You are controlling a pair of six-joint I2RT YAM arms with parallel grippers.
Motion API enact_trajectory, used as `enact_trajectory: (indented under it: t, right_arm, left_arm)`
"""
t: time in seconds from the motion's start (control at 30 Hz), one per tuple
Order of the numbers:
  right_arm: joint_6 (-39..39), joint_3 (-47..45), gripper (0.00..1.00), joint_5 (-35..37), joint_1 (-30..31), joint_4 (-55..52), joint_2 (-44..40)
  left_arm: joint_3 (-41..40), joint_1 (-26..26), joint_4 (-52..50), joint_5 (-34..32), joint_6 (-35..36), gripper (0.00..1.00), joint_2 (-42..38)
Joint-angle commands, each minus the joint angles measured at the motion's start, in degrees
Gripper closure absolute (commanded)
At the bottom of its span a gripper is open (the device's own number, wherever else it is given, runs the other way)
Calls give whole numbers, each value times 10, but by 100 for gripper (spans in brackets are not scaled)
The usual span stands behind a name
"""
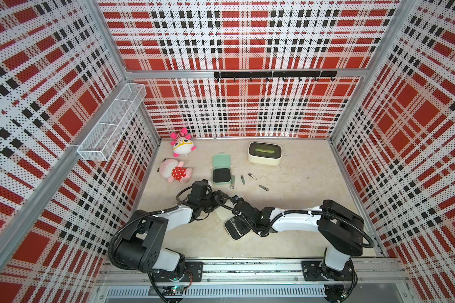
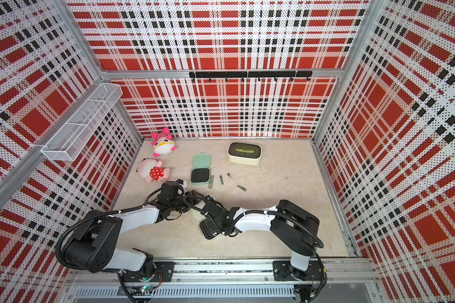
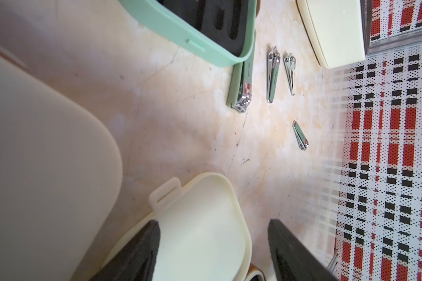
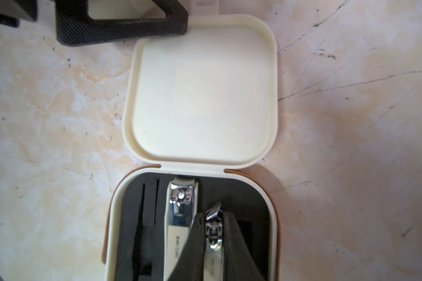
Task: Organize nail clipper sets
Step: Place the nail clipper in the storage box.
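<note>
Loading the open cream case (image 4: pixel 202 97), front-centre on table (image 4: pixel 351 121); left gripper (image 3: pixel 213 223) half spread astride its lid, gripping nothing; right gripper (image 4: pixel 213 215) clamped on small clipper (image 4: pixel 213 243) over empty slot in black insert (image 4: pixel 244 194); next, likely: seat squarely, then release.

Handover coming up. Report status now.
Right gripper shut on small clipper, over cream case insert; large clipper seated. Left gripper open, straddling its lid. Four tools loose beside mint case. No obstruction seen.
</note>
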Motion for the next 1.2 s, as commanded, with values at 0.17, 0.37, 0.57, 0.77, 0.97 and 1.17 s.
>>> enact_trajectory:
  t: [0.17,0.37,0.57,0.77,0.97,1.17]
  right_arm:
    - [6,-25,86,8,7,-1,-29]
    - [9,-31,85,7,13,-5,-28]
    - [11,-31,85,8,18,-9,-23]
    - [11,-24,80,13,18,-11,-21]
    - [11,-14,77,16,18,-15,-17]
    - [10,-8,72,30,18,-21,-17]
  left_arm:
    - [-3,8,4,-5,8,26,10]
    - [-1,9,2,-6,11,26,14]
    - [-1,12,0,-5,13,26,12]
    - [0,12,-1,-3,14,26,12]
    - [2,12,-2,0,14,26,13]
    - [4,11,-3,1,15,26,12]
